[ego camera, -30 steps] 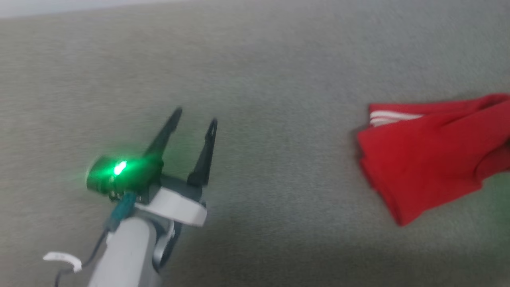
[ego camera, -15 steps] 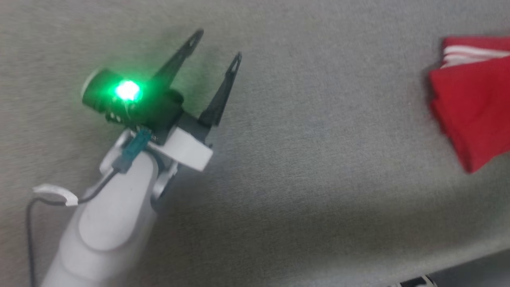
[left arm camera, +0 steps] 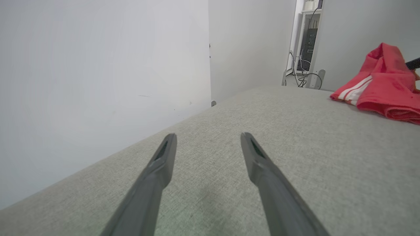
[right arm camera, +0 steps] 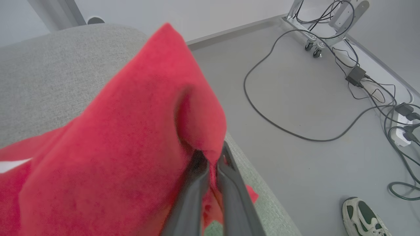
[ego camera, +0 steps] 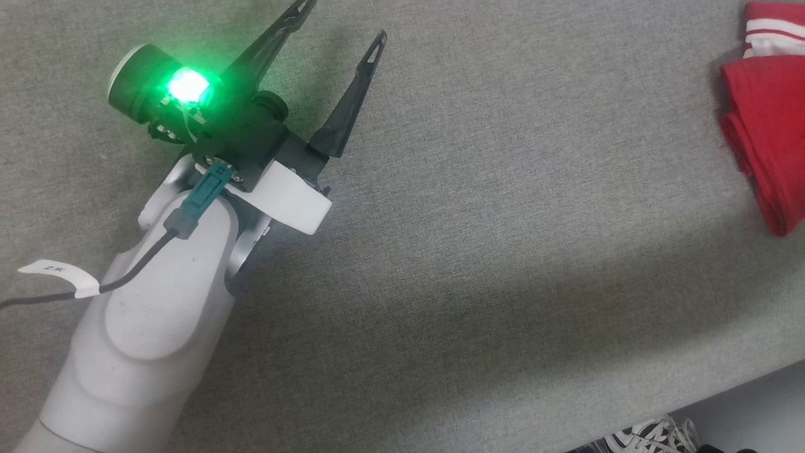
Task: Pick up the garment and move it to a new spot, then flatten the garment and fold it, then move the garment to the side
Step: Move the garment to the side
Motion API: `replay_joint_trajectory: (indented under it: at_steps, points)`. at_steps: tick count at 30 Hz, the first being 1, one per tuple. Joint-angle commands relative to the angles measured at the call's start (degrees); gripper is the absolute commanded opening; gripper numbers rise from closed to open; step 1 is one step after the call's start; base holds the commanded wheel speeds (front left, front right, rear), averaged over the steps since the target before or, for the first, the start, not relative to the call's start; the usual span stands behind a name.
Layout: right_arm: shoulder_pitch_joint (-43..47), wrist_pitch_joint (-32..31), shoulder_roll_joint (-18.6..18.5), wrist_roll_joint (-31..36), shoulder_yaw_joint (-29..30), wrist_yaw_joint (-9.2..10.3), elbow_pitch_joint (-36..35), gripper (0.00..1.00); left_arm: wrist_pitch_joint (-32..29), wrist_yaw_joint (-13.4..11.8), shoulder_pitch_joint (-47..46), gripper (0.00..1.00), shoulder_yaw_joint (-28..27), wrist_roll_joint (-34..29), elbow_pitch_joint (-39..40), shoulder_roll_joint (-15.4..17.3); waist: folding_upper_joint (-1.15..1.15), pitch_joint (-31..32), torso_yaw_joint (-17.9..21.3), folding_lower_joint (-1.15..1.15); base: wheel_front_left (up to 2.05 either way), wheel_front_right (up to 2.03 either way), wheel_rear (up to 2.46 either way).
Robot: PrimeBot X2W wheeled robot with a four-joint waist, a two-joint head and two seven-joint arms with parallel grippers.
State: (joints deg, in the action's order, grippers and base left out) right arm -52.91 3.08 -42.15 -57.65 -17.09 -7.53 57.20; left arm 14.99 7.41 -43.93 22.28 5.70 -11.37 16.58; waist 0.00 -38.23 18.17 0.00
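The garment is lying bunched on the grey surface. It is sitting at about 2 o'clock in our head view, running off the right edge, with its white striped trim showing at the 12 o'clock end of the red heap. In our right wrist view one fold of it is standing up in a peak, and our right gripper is pinching that fold. The two fingers are sitting almost together with red cloth caught between them. Our left gripper is hanging over the surface at about 11 o'clock in the head view, well apart from the garment. Its fingers are standing wide apart, pointing toward 1 o'clock and gripping nothing. A green light is glowing on its wrist. Along the left gripper's fingers we are seeing bare surface, with the garment off at 2 o'clock and a white wall filling 9 to 12 o'clock. Beyond the surface's edge in the right wrist view, cables are trailing over the floor from 1 to 3 o'clock, and a shoe is sitting at 5 o'clock.
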Motion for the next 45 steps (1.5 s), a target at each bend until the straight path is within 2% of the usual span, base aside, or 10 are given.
replay_joint_trajectory:
  at_steps: [1, 5, 6, 7, 8, 15, 24, 31, 37, 45]
  points:
    - [-0.8, 0.6, 0.3, 0.3, -0.4, 0.1, 0.5, 0.0, 0.2, 0.1, -0.6, 1.0, 0.1, 0.0, -0.5, 0.6, 0.0, -0.2, 0.0, 0.0, 0.0, 0.0, 0.0]
    - [-2.7, 2.3, 1.3, 0.7, -2.0, 0.1, 3.4, 0.0, 0.2, -0.2, -0.6, 1.0, -0.4, -0.1, -0.6, 0.8, 0.0, -0.4, 0.0, 0.0, 0.0, 0.0, 0.0]
    - [-2.9, 2.8, 1.5, 0.6, -2.4, 0.09, 3.8, 0.2, 0.2, -0.4, -0.4, 1.0, -0.6, -0.1, -0.5, 0.8, 0.0, -0.4, -0.1, 0.0, 0.0, 0.0, 0.0]
    - [-3.0, 3.2, 1.4, 0.6, -2.7, 0.09, 4.3, 0.46, 0.2, -0.4, -0.2, 1.0, -0.7, -0.1, -0.5, 0.8, 0.0, -0.3, -0.2, 0.0, 0.0, 0.0, 0.0]
    - [-3.1, 3.5, 1.4, 0.6, -3.0, 0.1, 4.8, 1.0, 0.2, -0.5, 0.1, 1.0, -0.8, 0.0, -0.4, 0.7, 0.0, 0.0, -0.3, 0.0, 0.0, 0.0, 0.0]
    - [-1.5, 6.3, -0.9, 1.2, -6.7, 0.1, 4.0, 1.0, 0.2, -1.6, 3.2, 1.0, -1.9, 1.0, 0.2, -1.5, 0.0, 3.9, -2.5, 0.0, 0.0, 0.0, 0.0]
    - [4.3, 9.9, -1.0, 2.7, -16.9, 0.1, -7.4, 1.0, 0.3, -2.1, 13.3, 1.0, -6.0, 3.1, 1.7, -5.3, 0.0, 13.5, -8.1, 0.0, 0.0, 0.0, 0.0]
    - [9.4, 11.9, 0.5, 4.6, -20.7, 0.1, -13.2, 1.0, 0.2, -1.2, 23.1, 1.0, -10.5, 4.1, 2.5, -7.9, 0.0, 20.7, -13.6, 0.0, 0.0, 0.0, 0.0]
    - [14.0, 12.2, 2.7, 6.2, -19.6, 0.1, -16.8, 1.0, 0.3, -0.6, 29.5, 1.0, -13.5, 3.7, 1.2, -9.2, 0.0, 26.3, -17.4, 0.0, 0.0, 0.0, 0.0]
    - [26.9, 12.1, 8.4, 12.1, -10.7, 0.09, -26.5, 1.0, 0.3, -0.2, 38.9, 1.0, -19.1, 3.3, -0.1, -10.1, 0.0, 34.8, -21.1, 0.0, 0.0, 0.0, 0.0]
